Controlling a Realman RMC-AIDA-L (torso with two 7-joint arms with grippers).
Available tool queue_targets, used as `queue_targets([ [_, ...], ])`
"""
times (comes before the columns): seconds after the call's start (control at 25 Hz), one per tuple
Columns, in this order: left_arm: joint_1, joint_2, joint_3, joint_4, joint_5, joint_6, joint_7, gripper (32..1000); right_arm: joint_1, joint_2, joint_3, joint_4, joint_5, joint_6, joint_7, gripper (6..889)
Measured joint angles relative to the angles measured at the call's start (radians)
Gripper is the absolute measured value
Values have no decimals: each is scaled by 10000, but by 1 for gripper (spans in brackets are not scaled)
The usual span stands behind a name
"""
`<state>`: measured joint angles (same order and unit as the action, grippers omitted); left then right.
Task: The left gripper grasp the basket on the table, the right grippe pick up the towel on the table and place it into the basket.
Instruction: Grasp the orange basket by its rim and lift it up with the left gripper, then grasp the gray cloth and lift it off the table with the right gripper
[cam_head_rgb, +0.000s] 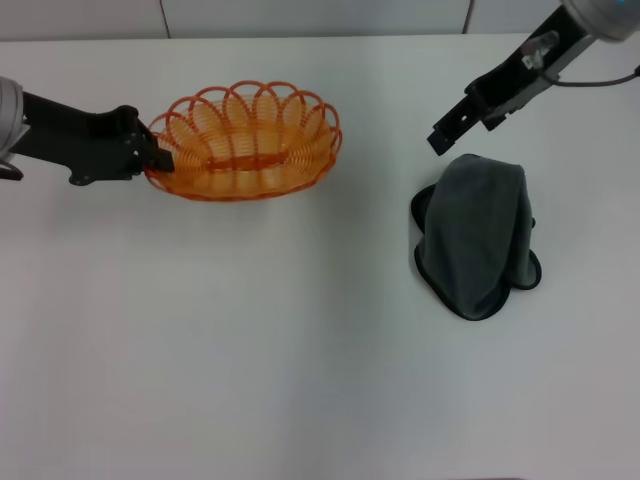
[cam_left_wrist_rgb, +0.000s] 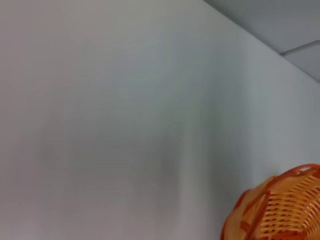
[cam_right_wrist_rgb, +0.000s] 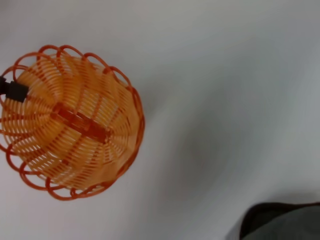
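Head view: basket (cam_head_rgb: 245, 143), orange wire, is held above the white surface (cam_head_rgb: 250, 340) at about 11 o'clock from centre, upright, nothing inside it. Left gripper (cam_head_rgb: 150, 152) reaches in from 9 o'clock, its black fingers clenched on the basket's looped rim at the end nearest the left arm. Right wrist view confirms it: a black fingertip (cam_right_wrist_rgb: 15, 91) pinches the rim of the basket (cam_right_wrist_rgb: 70, 122).

Towel (cam_head_rgb: 476, 234), dark grey with a black stitched edge, lies rumpled on the surface at about 3 o'clock, well apart from the basket. Right gripper (cam_head_rgb: 440, 138) hangs above the surface just beyond the towel's far edge, at roughly 11 o'clock of the towel, not touching it and carrying nothing. Cannot tell whether its fingers are parted or closed.

Left wrist view: only a part of the basket (cam_left_wrist_rgb: 280, 210) over bare surface. Right wrist view: corner of the towel (cam_right_wrist_rgb: 280, 222) in frame.
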<state>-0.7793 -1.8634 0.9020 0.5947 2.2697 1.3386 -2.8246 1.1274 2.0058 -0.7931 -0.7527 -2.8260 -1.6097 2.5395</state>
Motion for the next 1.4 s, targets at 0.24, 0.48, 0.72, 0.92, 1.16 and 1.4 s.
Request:
queue_targets([
  [0.24,-14,100,5,1,-443,143,-5,91,-93,-241,0,75,-58,-205,76,803],
  [0.48,-44,104,0,5,-467,199,-8,91,-262,-359,-1,91,-92,-374,134,801],
  [0.72,-62,105,1,5,-471,199,29,90,-449,-375,-37,103,-431,-308,156,798],
  [0.92,-77,105,-1,5,-471,198,60,89,-563,-368,-22,383,-501,-31,76,796],
  [1.16,-77,105,-1,5,-477,181,90,90,-641,-343,-16,966,-437,534,-115,794],
  [1.4,-76,97,-1,5,-483,142,112,90,-692,-244,-35,1437,-403,1265,-341,791],
])
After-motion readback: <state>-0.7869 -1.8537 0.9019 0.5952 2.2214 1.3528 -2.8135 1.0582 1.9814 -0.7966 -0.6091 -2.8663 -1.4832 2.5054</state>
